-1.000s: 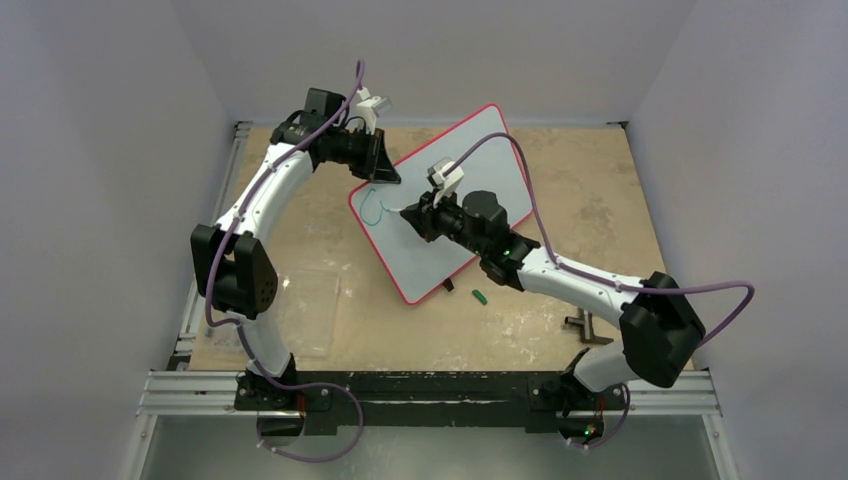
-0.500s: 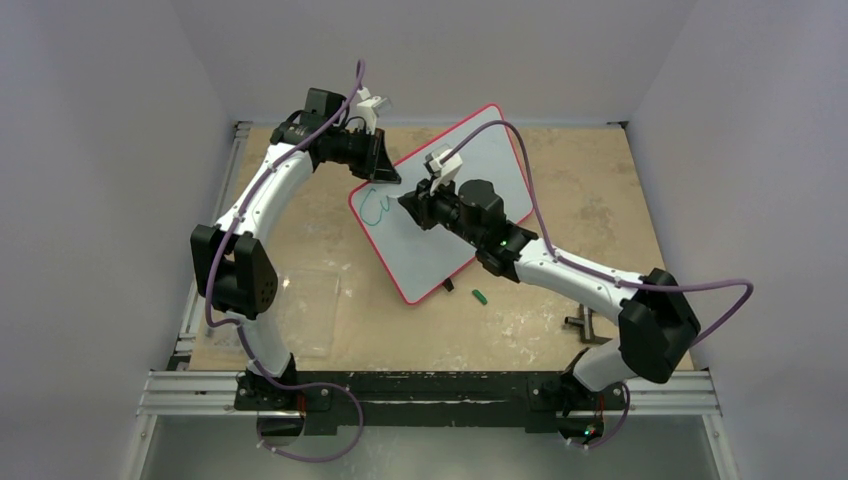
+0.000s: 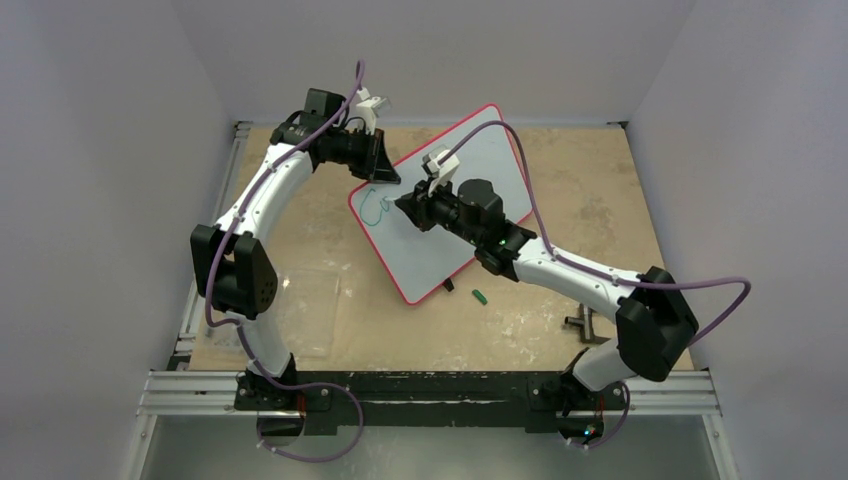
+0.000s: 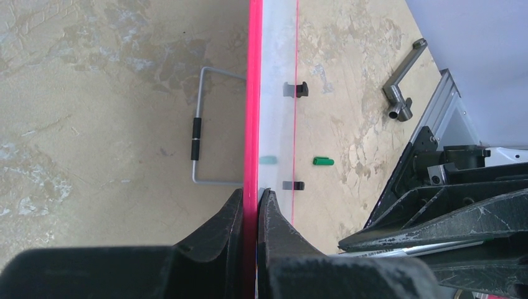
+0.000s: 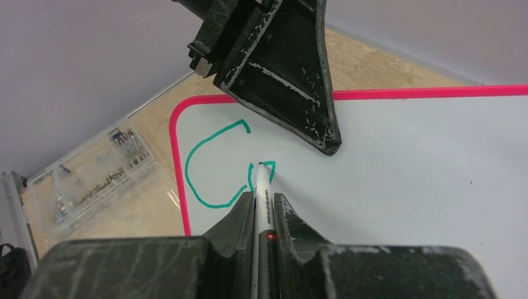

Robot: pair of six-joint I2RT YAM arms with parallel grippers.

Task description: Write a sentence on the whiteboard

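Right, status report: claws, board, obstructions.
Left claw shut on whiteboard rim. Right claw shut on marker, tip at board. Sentence: only C and part of next letter. Left claw close beside marker tip.

Left arm (image 3: 255, 205) and right arm (image 3: 585, 280): white curved link shells, black joint housings, one blocky black elbow module each. One purple cable (image 3: 705, 285) per arm, leaving the base rail (image 3: 430, 392) and running out along the links in loose loops. White bracket on each wrist, at the end farthest from the rail. Left hand (image 4: 252, 198) and right hand (image 5: 264, 199): matt black wedge fingers, edges scuffed pale grey. Small green light (image 3: 585, 432) on the right arm's black wrist housing, by the white forearm.
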